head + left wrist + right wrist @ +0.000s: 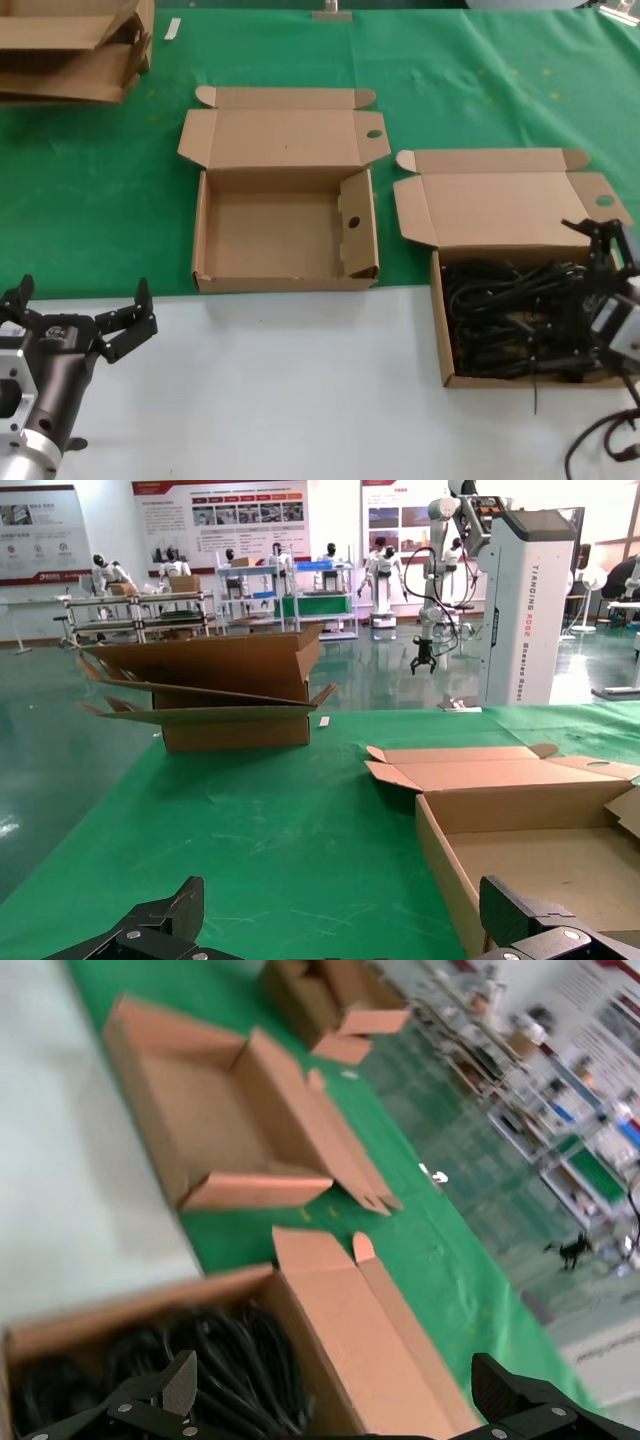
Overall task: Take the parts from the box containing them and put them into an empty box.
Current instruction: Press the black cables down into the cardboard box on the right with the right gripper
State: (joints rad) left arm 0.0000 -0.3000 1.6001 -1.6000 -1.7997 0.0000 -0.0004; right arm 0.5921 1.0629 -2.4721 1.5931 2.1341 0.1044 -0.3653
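Head view: empty box (285,232), lid open, seen straddling the edge between green cloth (90,200) and white tabletop (300,390); box containing the cables (520,215) just to its right, black cables (510,320) heaped inside; open cardboard boxes (70,45) stacked at the far left corner. Left gripper (80,318) parked low at the near left, fingers spread wide, well apart from both boxes. Right gripper (605,265) poised over the right end of the cable box, fingers apart, nothing held, cables directly beneath. Left wrist view: fingertips (170,915) splayed at the frame edge; empty box (530,830) ahead; cardboard stack (215,695) beyond, workshop behind, the latter not legible from the head. Right wrist view: spread fingertips (165,1390) above cables (200,1360) near the box's wall; empty box (215,1120) farther off.
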